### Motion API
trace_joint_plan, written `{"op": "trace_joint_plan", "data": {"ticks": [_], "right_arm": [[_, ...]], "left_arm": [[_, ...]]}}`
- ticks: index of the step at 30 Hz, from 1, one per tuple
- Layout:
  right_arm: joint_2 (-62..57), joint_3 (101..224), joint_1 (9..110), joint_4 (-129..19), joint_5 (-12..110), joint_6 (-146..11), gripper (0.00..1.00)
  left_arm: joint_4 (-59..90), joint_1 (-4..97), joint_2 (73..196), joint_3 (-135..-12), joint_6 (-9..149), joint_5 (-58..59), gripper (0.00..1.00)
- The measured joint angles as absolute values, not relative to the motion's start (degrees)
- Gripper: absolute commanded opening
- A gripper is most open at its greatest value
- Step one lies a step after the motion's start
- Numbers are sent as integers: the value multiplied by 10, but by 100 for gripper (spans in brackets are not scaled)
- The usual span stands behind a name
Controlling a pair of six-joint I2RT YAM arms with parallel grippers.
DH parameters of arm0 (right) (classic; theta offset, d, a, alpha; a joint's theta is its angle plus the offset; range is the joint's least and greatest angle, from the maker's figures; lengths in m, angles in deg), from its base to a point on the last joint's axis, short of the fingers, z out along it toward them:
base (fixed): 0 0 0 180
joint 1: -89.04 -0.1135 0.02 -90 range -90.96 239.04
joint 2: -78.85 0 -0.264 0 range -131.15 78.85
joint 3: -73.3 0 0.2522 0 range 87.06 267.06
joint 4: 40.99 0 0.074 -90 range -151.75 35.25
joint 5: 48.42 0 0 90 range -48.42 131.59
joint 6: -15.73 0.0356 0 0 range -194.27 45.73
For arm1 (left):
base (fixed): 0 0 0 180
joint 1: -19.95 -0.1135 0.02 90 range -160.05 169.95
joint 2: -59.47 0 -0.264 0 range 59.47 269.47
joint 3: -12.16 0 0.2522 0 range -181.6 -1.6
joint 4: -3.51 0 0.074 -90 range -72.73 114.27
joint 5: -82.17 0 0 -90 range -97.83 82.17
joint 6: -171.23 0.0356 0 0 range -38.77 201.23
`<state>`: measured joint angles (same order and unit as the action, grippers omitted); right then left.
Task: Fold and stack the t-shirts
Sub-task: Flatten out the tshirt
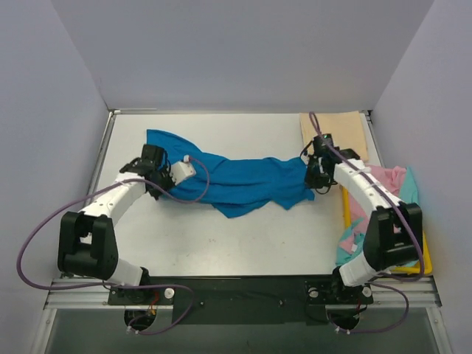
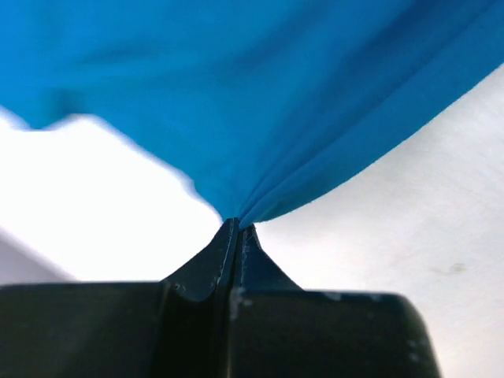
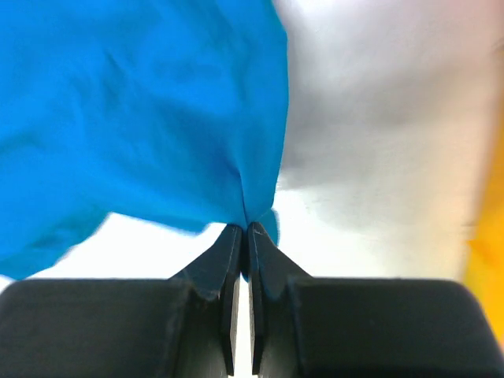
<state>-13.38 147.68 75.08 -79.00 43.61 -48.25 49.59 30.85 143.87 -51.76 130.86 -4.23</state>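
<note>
The bright blue t-shirt is stretched across the middle of the table between my two arms. My left gripper is shut on its left part; the left wrist view shows the cloth pinched at the fingertips. My right gripper is shut on its right end, with cloth pinched between the fingertips. A beige t-shirt lies folded at the back right. Pink and teal t-shirts lie crumpled on the yellow tray at the right.
The yellow tray sits at the table's right edge, under the right arm. Grey walls close in the table at the left, back and right. Purple cables loop from both arms.
</note>
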Motion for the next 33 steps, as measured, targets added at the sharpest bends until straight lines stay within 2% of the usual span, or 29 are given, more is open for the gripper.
{"op": "trace_joint_plan", "data": {"ticks": [3,8,14,19,26,33], "right_arm": [[-52,1554,777,-839,435,-515,0],[64,1766,785,-874,428,-571,0],[162,1964,786,-911,403,-619,0],[208,2087,786,-934,401,-652,0],[248,2147,786,-948,416,-670,0],[246,2119,786,-953,430,-670,0]], "left_arm": [[542,304,1431,-641,1286,-67,0],[594,300,1396,-890,1263,-100,0],[657,300,1349,-1116,1237,-122,0],[691,308,1313,-1255,1228,-115,0],[722,309,1266,-1343,1223,-85,0],[725,309,1269,-1300,1225,-91,0]]}}
